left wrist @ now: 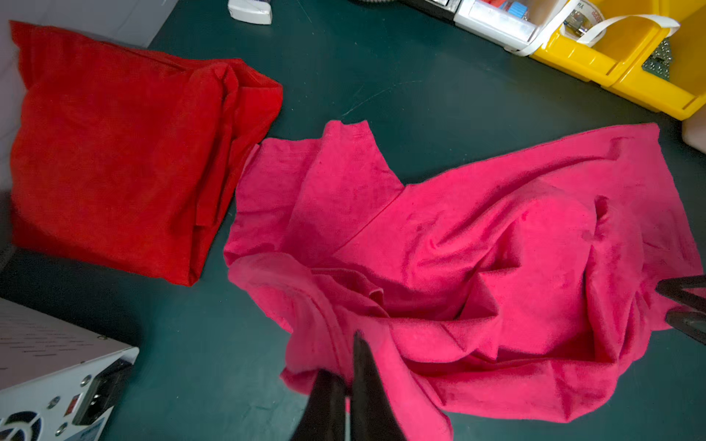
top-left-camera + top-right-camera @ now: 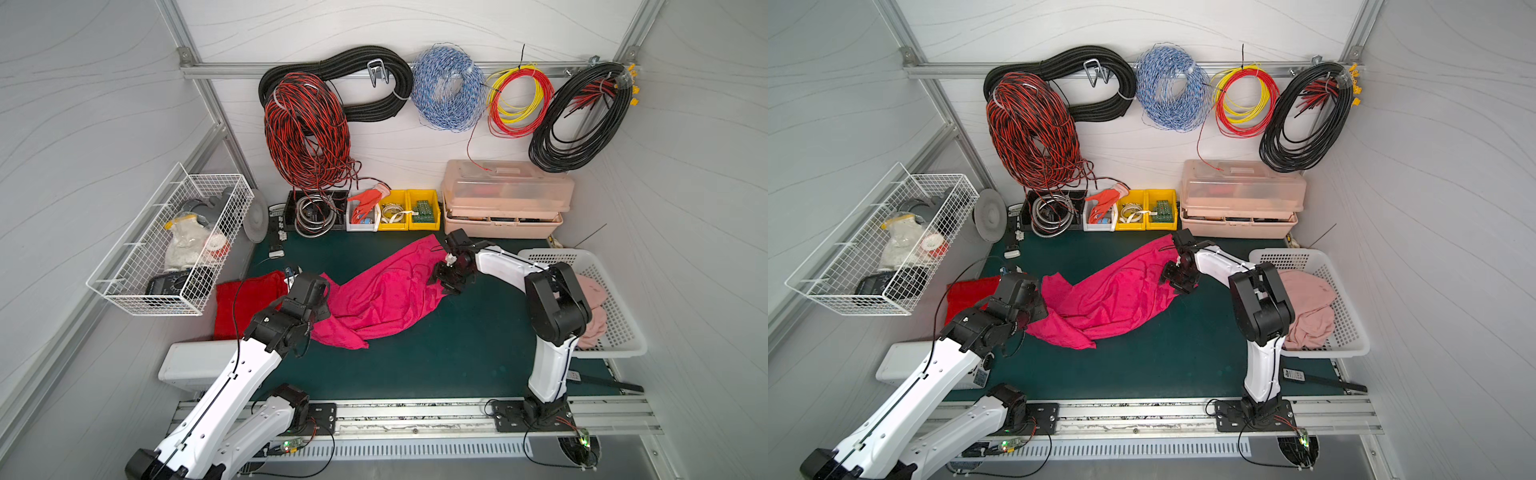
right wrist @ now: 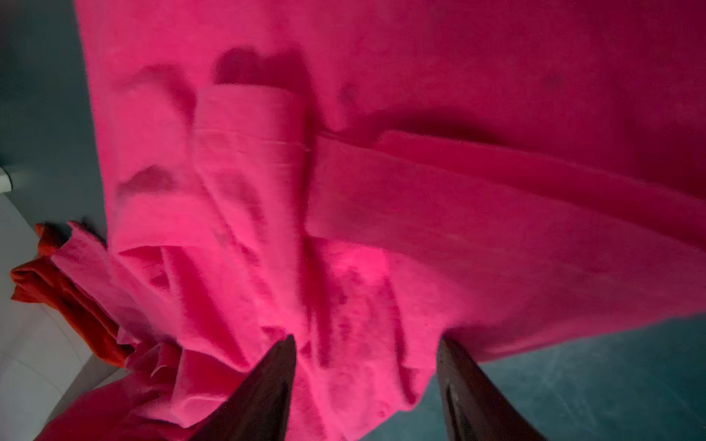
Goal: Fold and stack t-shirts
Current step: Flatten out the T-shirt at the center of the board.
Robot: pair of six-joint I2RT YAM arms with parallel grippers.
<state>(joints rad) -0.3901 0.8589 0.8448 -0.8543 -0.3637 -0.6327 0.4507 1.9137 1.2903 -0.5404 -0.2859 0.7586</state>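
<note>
While the red t-shirt [image 1: 114, 152] lies folded into a thick square at the left edge of the green worktop [image 2: 457, 345], likely set there as the base of the stack, the magenta t-shirt [image 2: 382, 291] sprawls crumpled and diagonal across the middle, one end just beside the red one. Your left claw [image 1: 342, 355] is pressed together, apparently pinching a bunched ridge of magenta cloth at that end, seemingly to anchor it. Your right claw [image 3: 366, 340] hangs spread above the shirt's opposite end, with nothing gripped between its jaws. It looks to be between grasps, free to pick a cleaner edge so you can stretch the shirt flat. A white basket [image 2: 615, 352] on the right holds a pale pink garment [image 2: 598, 320], probably waiting its turn.
</note>
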